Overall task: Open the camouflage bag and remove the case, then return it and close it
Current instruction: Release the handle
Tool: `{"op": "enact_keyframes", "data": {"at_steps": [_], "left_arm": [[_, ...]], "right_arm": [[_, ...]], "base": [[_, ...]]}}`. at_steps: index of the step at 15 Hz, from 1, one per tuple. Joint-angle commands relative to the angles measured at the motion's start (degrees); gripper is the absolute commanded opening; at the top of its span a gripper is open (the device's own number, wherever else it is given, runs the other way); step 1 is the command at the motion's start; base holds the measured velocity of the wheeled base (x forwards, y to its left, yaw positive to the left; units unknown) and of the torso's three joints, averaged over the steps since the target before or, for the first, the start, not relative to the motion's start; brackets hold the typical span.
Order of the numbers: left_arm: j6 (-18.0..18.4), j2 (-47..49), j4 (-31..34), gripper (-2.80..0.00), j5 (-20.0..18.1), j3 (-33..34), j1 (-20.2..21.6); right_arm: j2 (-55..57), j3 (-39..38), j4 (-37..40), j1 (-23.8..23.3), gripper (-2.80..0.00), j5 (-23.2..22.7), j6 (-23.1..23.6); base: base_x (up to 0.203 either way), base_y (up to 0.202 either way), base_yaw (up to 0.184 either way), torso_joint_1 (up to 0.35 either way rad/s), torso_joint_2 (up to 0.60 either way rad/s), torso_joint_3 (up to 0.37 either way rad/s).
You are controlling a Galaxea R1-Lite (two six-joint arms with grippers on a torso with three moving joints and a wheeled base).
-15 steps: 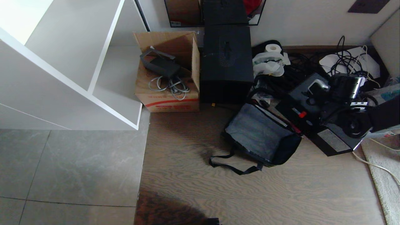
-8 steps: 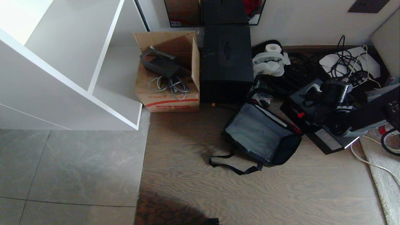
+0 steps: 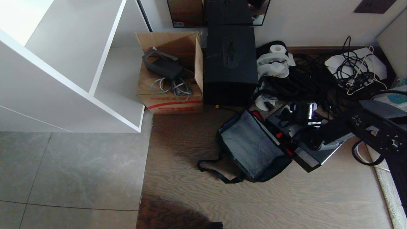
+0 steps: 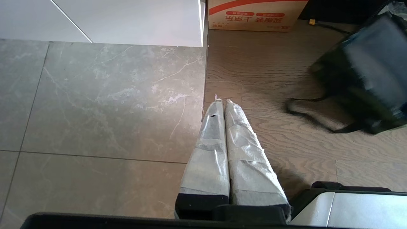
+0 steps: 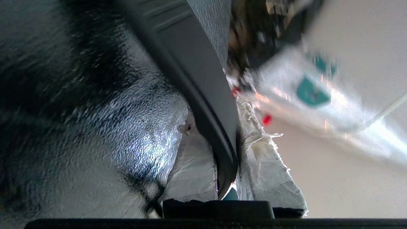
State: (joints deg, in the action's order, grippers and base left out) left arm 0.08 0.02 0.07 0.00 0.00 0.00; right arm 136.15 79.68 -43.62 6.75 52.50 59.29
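Observation:
The camouflage bag (image 3: 251, 146) lies on the wood floor with its broad grey face up, a dark rim around it and red showing along its right edge. Its black strap (image 3: 216, 171) trails to the left. The bag also shows in the left wrist view (image 4: 365, 70). The black case (image 3: 306, 159) lies tilted against the bag's right side. My right gripper (image 3: 291, 116) is shut on the case's black strap handle (image 5: 206, 95), which runs between its taped fingers (image 5: 264, 165), beside the case's textured face (image 5: 95, 111). My left gripper (image 4: 221, 103) hangs shut and empty above the floor.
A brown carton (image 3: 170, 76) and a tall black box (image 3: 230, 63) stand by the wall behind the bag. A white shelf unit (image 3: 79, 63) fills the left. Tangled cables (image 3: 318, 79) and a paper roll (image 3: 278, 49) lie at the back right, a rug (image 3: 391, 190) on the right.
My right arm has carried the case left and nearer, up against the bag. The bag and its strap have slid to the left. The left gripper has not moved.

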Motion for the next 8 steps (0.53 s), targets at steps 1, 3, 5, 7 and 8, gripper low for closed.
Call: {"op": "enact_keyframes", "data": {"at_steps": [1, 3, 5, 7, 8], "left_arm": [[0.01, -0.02, 0.01, -2.8, 0.0, 0.0, 0.0], [0.01, -0.02, 0.01, -2.8, 0.0, 0.0, 0.0], [0.01, -0.02, 0.01, -2.8, 0.0, -0.09, 0.0], [0.01, -0.02, 0.01, -2.8, 0.0, -0.06, 0.0], [0.01, -0.02, 0.01, -2.8, 0.0, -0.01, 0.0]], "right_arm": [[-2.09, -1.27, 1.07, 3.17, -2.8, 0.18, -0.38], [-3.23, -1.87, 5.37, 6.01, -2.8, 0.15, -2.63], [-3.51, -1.4, 10.53, 8.21, -2.8, 0.15, -7.04], [-3.08, -1.28, 11.72, 8.63, -2.8, 0.22, -8.48], [-2.9, -1.1, 11.72, 8.54, -2.8, 0.23, -8.94]], "base": [[0.0, 0.0, 0.0, 0.0, 0.0, 0.0], [0.0, 0.0, 0.0, 0.0, 0.0, 0.0], [0.0, 0.0, 0.0, 0.0, 0.0, 0.0], [0.0, 0.0, 0.0, 0.0, 0.0, 0.0], [0.0, 0.0, 0.0, 0.0, 0.0, 0.0]]}}
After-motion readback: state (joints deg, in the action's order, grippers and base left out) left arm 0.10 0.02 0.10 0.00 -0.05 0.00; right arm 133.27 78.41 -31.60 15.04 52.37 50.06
